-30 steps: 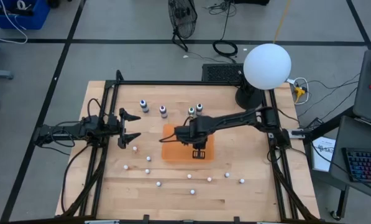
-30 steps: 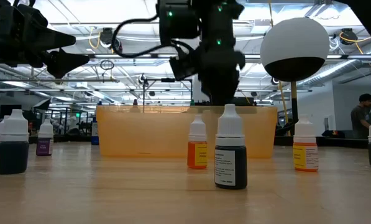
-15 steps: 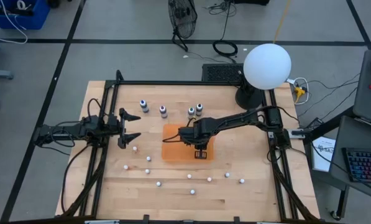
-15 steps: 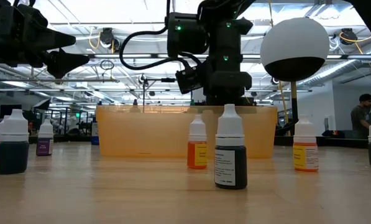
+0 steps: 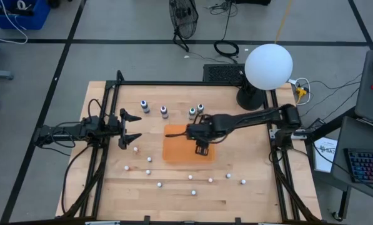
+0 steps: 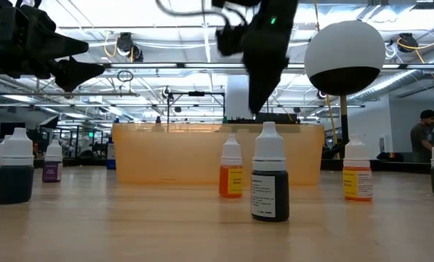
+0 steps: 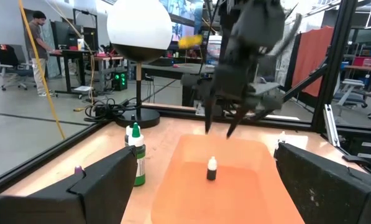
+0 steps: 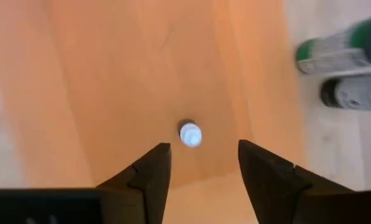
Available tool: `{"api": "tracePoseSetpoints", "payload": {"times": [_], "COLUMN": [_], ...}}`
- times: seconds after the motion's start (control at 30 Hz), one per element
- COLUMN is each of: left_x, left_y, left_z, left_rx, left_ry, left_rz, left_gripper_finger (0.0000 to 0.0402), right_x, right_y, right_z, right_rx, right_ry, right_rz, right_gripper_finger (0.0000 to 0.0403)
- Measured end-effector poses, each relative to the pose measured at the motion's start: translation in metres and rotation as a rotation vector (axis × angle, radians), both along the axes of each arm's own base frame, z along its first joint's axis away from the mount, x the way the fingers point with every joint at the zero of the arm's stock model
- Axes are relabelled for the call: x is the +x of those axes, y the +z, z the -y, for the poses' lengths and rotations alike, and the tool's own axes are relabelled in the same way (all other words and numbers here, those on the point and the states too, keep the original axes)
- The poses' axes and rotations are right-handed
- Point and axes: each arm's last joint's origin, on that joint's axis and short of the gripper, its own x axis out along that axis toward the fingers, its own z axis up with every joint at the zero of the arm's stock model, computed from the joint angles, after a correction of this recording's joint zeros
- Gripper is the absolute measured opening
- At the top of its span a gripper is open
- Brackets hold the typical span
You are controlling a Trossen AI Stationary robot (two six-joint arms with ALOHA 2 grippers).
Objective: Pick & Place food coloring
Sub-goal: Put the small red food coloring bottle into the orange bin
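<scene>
Right hand (image 7: 219,127) lifted, opened; one bottle (image 7: 212,169) in orange tray (image 7: 185,186).

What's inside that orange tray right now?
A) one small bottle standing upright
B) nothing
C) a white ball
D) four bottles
A: one small dark bottle with a pale cap stands alone in the orange tray, with the right tool open and lifted above it.

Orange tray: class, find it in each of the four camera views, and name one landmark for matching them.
High view: orange tray at table centre, under the right arm.
Low view: wide translucent wall behind the front bottles.
Left wrist view: ahead, one small bottle standing inside.
Right wrist view: fills most of the picture.
Shared landmark: right gripper, open above it.
</scene>
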Motion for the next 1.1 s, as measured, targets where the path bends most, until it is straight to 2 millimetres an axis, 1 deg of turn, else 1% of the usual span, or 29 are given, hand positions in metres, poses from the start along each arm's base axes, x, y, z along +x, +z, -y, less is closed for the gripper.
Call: {"api": "tracePoseSetpoints", "payload": {"times": [0.13, 0.27, 0.37, 0.5, 0.6, 0.7, 0.77, 0.9, 1.1], "left_x": [0.000, 0.000, 0.000, 0.000, 0.000, 0.000, 0.000, 0.000, 0.000], "left_y": [0.000, 0.000, 0.000, 0.000, 0.000, 0.000, 0.000, 0.000, 0.000], "left_z": [0.000, 0.000, 0.000, 0.000, 0.000, 0.000, 0.000, 0.000, 0.000], "left_rx": [0.000, 0.000, 0.000, 0.000, 0.000, 0.000, 0.000, 0.000, 0.000], "left_ry": [0.000, 0.000, 0.000, 0.000, 0.000, 0.000, 0.000, 0.000, 0.000], "left_rz": [0.000, 0.000, 0.000, 0.000, 0.000, 0.000, 0.000, 0.000, 0.000], "left_gripper_finger": [0.0379, 0.0379, 0.0379, 0.0379, 0.0379, 0.0379, 0.0379, 0.0379, 0.0379], "right_x": [-0.027, -0.061, -0.088, -0.118, -0.136, -0.149, -0.156, -0.161, -0.160], "right_y": [0.029, 0.051, 0.058, 0.059, 0.049, 0.033, 0.020, -0.007, -0.040], "right_z": [-0.019, -0.046, -0.071, -0.109, -0.132, -0.145, -0.149, -0.152, -0.156], "right_rx": [0.032, 0.059, 0.068, 0.063, 0.061, 0.080, 0.090, 0.085, 0.183], "right_ry": [-0.061, -0.168, -0.274, -0.384, -0.440, -0.490, -0.506, -0.501, -0.471], "right_rz": [-0.003, -0.053, -0.124, -0.232, -0.258, -0.339, -0.380, -0.389, -0.346], "right_gripper_finger": [0.0166, 0.0166, 0.0166, 0.0166, 0.0166, 0.0166, 0.0166, 0.0166, 0.0166]}}
